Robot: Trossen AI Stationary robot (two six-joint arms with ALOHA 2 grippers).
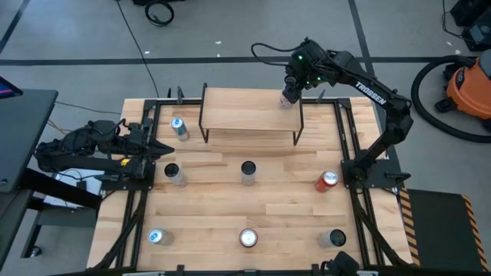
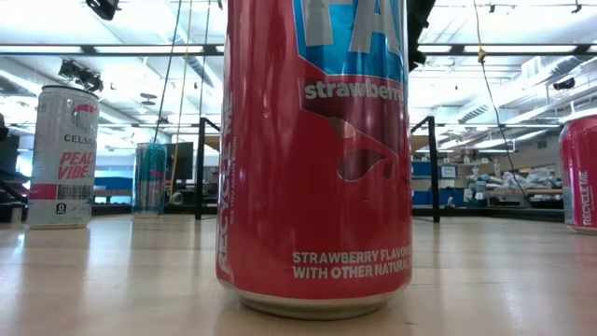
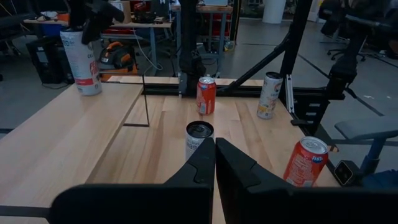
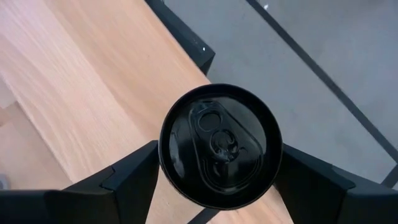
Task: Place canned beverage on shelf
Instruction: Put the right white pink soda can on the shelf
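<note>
The shelf [image 1: 238,110], a low rack with a light wooden board top and thin black legs, stands at the far middle of the bench. The canned beverage [image 4: 221,144], upright with a black lid and pull tab, sits at the shelf's far right corner, between the fingers of the right pincer [image 1: 289,97], close against its sides.
</note>
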